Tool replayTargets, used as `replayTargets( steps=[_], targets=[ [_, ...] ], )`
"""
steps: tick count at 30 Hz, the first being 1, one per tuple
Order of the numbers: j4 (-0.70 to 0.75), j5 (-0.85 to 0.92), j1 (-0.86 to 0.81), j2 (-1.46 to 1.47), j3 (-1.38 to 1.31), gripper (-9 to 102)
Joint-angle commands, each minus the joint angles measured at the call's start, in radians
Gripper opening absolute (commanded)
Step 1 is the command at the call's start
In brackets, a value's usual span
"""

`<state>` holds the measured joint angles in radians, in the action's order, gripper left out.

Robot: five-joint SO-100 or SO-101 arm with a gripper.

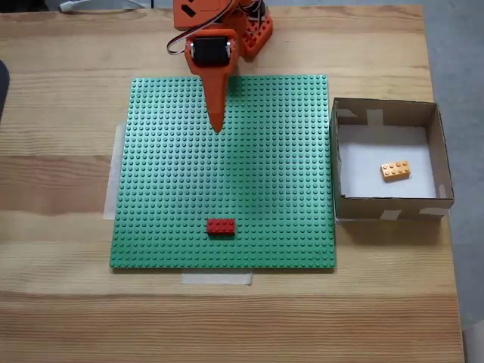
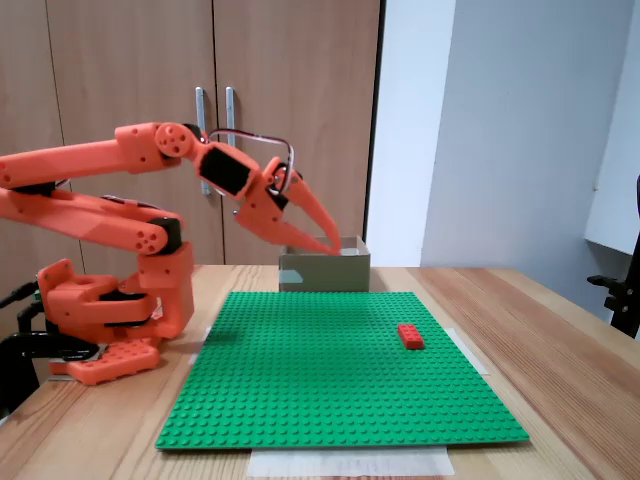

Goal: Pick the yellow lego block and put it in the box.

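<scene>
A: What is seen at the left of the fixed view from above?

B: Bare wooden table [image 1: 60,151] is seen there, with a strip of pale tape [image 1: 115,170] at the left edge of the green studded baseplate [image 1: 174,197]. Above the baseplate's far part the orange arm [image 1: 219,30] is found, its gripper [image 1: 218,125] pointing down the picture toward the near edge.

A: How are the gripper's fingers held?

B: They are seen drawn together into one narrow point, and nothing is clamped between them. In the fixed view from the side the gripper [image 2: 333,247] is held raised above the baseplate [image 2: 330,370], tilted downward, with its tip in front of the box [image 2: 322,270] at the back.

A: And moving rightward from above?

B: A red brick [image 1: 221,225] is seen lying on the baseplate near its near edge, well apart from the gripper. In the side view it [image 2: 410,336] lies toward the right part of the baseplate.

A: Where is the yellow lego block found?

B: It [image 1: 395,170] is seen lying flat, slightly askew, on the white bottom of the box [image 1: 336,162], toward the right wall. The box is set on the table just beside the baseplate's right edge, and bits of pale tape are seen on its walls.
</scene>
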<state>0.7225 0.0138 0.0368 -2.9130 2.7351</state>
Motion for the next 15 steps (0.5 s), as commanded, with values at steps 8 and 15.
replayTargets(
  steps=[8,15],
  targets=[
    [-0.006,0.014,-0.025,-0.115,0.100,-1],
    [0.002,0.003,-0.041,-0.166,0.181,-1]
  ],
)
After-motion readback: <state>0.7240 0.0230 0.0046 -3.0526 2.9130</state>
